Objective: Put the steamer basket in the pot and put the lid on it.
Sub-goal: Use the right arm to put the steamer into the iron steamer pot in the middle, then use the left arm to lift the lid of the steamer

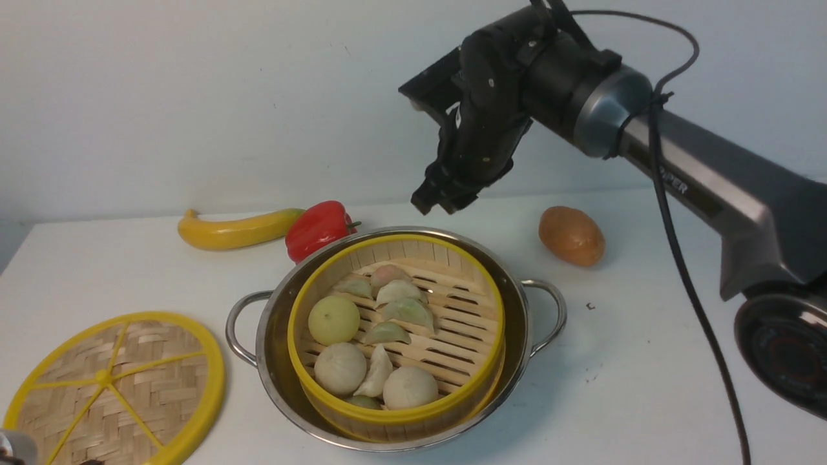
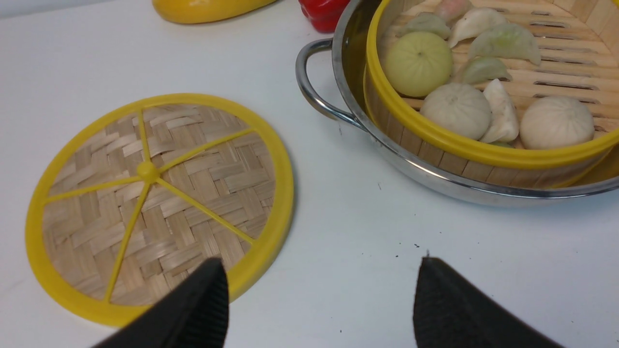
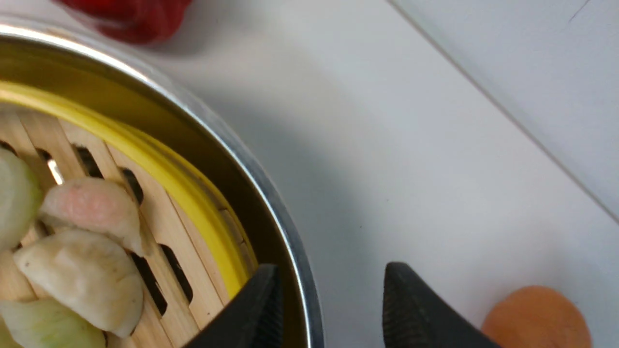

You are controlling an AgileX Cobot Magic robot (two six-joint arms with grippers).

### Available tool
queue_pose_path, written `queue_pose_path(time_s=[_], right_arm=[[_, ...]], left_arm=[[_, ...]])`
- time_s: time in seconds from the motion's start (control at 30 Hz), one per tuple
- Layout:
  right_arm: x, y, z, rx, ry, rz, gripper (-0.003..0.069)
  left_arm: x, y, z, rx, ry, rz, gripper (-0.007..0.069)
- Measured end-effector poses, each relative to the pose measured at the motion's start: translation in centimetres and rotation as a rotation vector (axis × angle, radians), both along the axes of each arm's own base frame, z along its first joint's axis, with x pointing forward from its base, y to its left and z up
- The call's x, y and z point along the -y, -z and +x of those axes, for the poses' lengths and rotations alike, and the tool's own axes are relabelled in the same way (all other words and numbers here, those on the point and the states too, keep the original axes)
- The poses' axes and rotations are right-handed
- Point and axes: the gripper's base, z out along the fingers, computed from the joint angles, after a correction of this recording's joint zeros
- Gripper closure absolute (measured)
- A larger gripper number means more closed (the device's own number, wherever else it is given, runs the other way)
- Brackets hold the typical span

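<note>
steamer basket (image 1: 413,252) in pot (image 1: 272,342), tabletop (image 1: 646,336) middle | lid (image 1: 116,381) flat, front-left corner | left pincer (image 2: 320,263) wide, empty, beside lid's rim | right pincer (image 1: 442,203) parted, empty, above pot's far rim | you: grip the lid rim edge-on, keep it level; knob may be too small

The right arm (image 1: 711,187) is rocking a boxy gunmetal-grey link with pale lettering running along its side, and only the tail end, PER, is reading clearly. It's flowing into a rounded silver-grey collar (image 1: 610,110), then a chunky matte black wrist block (image 1: 491,97) that's showing a couple of tiny bright screw heads. A thin black cable (image 1: 672,213) is looping over the top, getting cinched round the collar and trailing down the link. The right claw (image 1: 439,197) is looking all black, its ribbed pads (image 3: 411,309) tapering like wedges. The left claw (image 2: 319,270) is showing just two ribbed black tips.
</note>
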Motion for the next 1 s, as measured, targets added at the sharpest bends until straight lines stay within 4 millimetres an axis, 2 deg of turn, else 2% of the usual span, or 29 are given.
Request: queue_pose_path(time_s=[0.13,0.27,0.3,0.37,0.4,0.47,0.5,0.53,0.57,0.6,0.67,0.8,1.0], right_arm=[[1.6,-1.5,0.6,0.047,0.074,-0.001,0.0426],[3.9,-3.0,1.2,0.074,0.137,-0.004,0.0573],[4.8,-3.9,1.3,0.088,0.154,0.005,0.0638],[6.0,-5.8,1.0,0.119,0.174,0.023,0.068],[7.1,-7.6,0.6,0.147,0.191,0.047,0.0692],[7.7,-8.8,0.4,0.161,0.199,0.069,0.0692],[8.9,-11.0,-0.3,0.181,0.214,0.127,0.0692],[9.6,-12.3,-0.9,0.186,0.215,0.174,0.0692],[10.0,-12.8,-1.1,0.192,0.219,0.184,0.0692],[11.3,-15.2,-2.1,0.205,0.211,0.266,0.0692],[11.9,-16.2,-2.7,0.21,0.205,0.304,0.0693],[14.0,-20.6,-5.5,0.24,0.172,0.462,0.0693],[14.5,-25.1,-9.6,0.25,0.069,0.684,0.0693]], left_arm=[[0.0,0.0,0.0,0.001,0.0,0.001,0.0151],[0.0,0.0,0.0,0.001,-0.001,0.002,0.0151],[0.0,0.0,0.0,0.001,-0.001,0.002,0.0151],[0.0,0.0,0.0,0.001,-0.001,0.002,0.0151],[0.0,0.0,0.0,0.002,-0.001,0.002,0.0151],[0.0,-0.1,0.0,0.007,-0.002,0.002,0.0151],[0.0,-0.2,0.1,0.022,-0.005,0.001,0.0151],[-0.1,-0.3,0.2,0.036,-0.008,0.0,0.0151],[-0.1,-0.3,0.2,0.038,-0.009,0.0,0.0151],[-0.1,-0.4,0.3,0.057,-0.015,-0.004,0.0151],[-0.1,-0.5,0.3,0.06,-0.018,-0.009,0.0151],[-0.1,-0.6,0.4,0.07,-0.03,-0.024,0.0151],[-0.1,-0.6,0.4,0.073,-0.033,-0.026,0.0151]])
